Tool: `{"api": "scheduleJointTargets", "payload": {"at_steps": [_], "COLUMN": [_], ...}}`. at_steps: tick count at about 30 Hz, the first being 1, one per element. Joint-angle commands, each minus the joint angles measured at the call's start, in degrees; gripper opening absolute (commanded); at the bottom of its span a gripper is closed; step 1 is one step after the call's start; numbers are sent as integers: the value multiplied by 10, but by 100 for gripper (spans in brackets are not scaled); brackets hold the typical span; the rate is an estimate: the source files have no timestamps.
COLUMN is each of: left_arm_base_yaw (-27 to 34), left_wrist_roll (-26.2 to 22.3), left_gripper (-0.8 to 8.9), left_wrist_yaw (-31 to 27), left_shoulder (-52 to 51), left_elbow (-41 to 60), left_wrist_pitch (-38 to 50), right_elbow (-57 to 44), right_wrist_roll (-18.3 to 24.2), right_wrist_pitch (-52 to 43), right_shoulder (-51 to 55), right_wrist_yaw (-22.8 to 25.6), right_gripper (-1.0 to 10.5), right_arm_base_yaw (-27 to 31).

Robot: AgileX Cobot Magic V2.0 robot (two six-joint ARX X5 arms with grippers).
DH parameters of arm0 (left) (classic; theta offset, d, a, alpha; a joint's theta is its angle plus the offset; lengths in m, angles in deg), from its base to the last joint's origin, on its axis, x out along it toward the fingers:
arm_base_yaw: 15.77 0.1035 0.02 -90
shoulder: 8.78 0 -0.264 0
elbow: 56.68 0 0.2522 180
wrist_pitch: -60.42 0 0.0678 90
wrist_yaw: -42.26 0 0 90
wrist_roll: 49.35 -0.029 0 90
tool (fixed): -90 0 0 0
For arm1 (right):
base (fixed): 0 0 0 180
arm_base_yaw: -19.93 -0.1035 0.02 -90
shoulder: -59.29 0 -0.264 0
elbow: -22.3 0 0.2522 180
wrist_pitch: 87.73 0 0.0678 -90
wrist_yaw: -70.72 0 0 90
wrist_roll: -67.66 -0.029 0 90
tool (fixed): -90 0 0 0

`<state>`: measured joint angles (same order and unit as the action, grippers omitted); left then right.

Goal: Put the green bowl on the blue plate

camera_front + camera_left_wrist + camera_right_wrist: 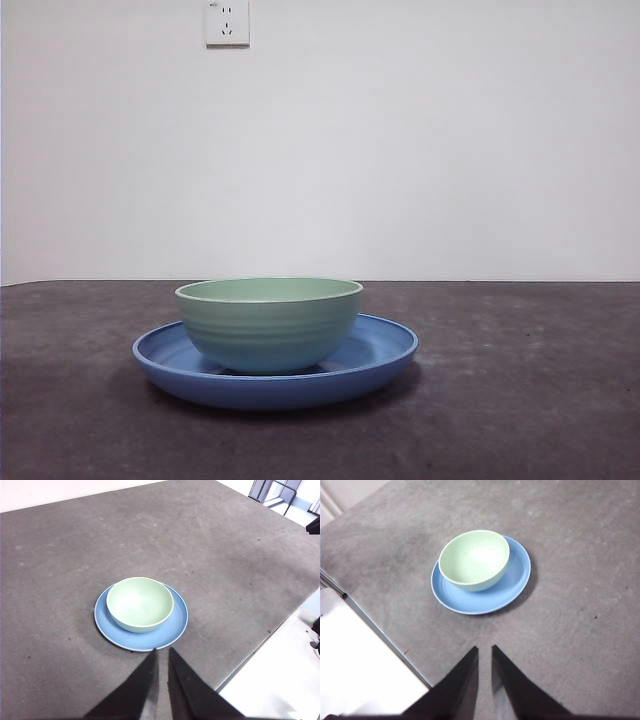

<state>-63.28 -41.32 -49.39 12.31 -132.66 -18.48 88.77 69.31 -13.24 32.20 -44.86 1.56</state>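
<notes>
The pale mint-green ridged bowl (269, 322) sits upright on the glossy blue plate (385, 352), both hands nearly closed, empty, held well clear above the counter (520, 400).

The green bowl (270, 325) at the centre of the front view has a smooth, softly satin surface with faint ridges round its outside. The blue plate (385, 352) under it is smooth and glossy, like glazed ware or hard plastic. The tabletop (520, 400) is dark grey, matt and slightly mottled. The wall socket (227, 22), upper left, looks like smooth white plastic.
</notes>
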Motion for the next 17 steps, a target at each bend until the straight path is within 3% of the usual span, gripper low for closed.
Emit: {"api": "scheduleJointTargets", "payload": {"at_steps": [1, 12, 17], "left_arm_base_yaw": [-5, 4, 118], "left_wrist_roll": [-5, -5, -5], "left_gripper": [24, 24, 24], "left_wrist_yaw": [-3, -3, -2], "left_shoulder": [3, 3, 10], "left_elbow": [-8, -7, 6], "left_wrist_pitch": [5, 5, 8], "right_elbow": [2, 2, 2], "right_wrist_roll": [-5, -5, -5], "right_wrist_pitch": [-10, -12, -12], "right_shoulder": [-1, -1, -1], "right_wrist_yaw": [-3, -3, -3], "right_gripper": [36, 36, 36], "right_arm_base_yaw": [-3, -3, -3]}}
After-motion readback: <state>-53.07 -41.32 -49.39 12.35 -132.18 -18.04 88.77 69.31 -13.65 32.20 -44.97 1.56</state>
